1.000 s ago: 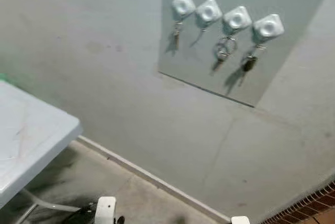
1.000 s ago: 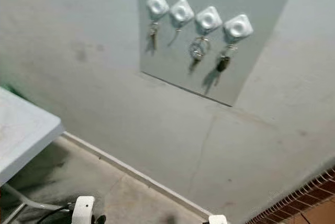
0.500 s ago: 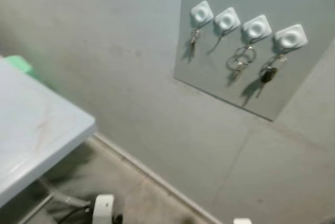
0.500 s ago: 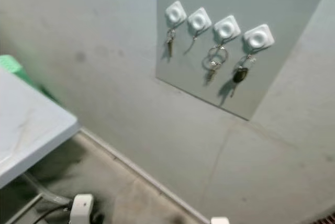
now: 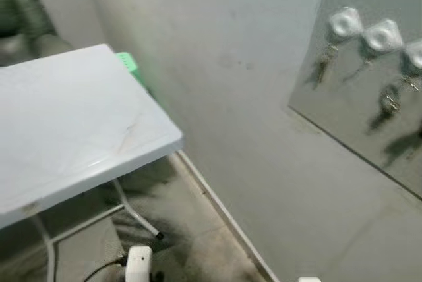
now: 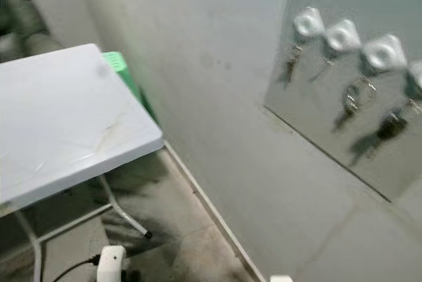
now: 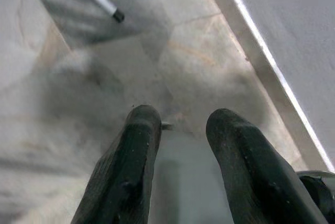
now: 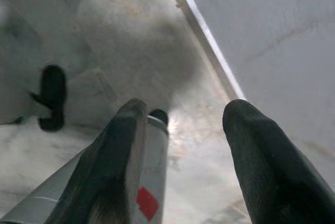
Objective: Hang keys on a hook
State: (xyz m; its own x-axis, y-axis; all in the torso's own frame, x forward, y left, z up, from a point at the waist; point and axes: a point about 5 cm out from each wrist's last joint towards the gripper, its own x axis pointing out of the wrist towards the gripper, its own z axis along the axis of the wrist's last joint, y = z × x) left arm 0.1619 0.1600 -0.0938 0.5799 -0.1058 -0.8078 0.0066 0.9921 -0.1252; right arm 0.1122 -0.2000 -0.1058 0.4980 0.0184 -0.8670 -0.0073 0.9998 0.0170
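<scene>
**Keys already on the board, both hands hanging low and empty**

The keys [image 6: 354, 97] are hanging from white square hooks [image 6: 384, 53] on a grey board [image 6: 369, 157] at the upper right of the head views. They are hanging straight down, because each ring is carried only by its hook. One hook [image 6: 342, 34] seems to be bare, though blur is making this uncertain. The white worktop [image 5: 66, 124] is filling the left side, with something green [image 5: 128, 64] behind its far corner.

The wrist views are adding what the head views are missing. The left hand [image 7: 178, 124] is pointing down at the floor [image 7: 63, 72], released, with nothing between its fingers. The right hand [image 8: 183, 114] is also spread and empty beside the skirting [image 8: 204, 30]. I judge that both arms are idle.
</scene>
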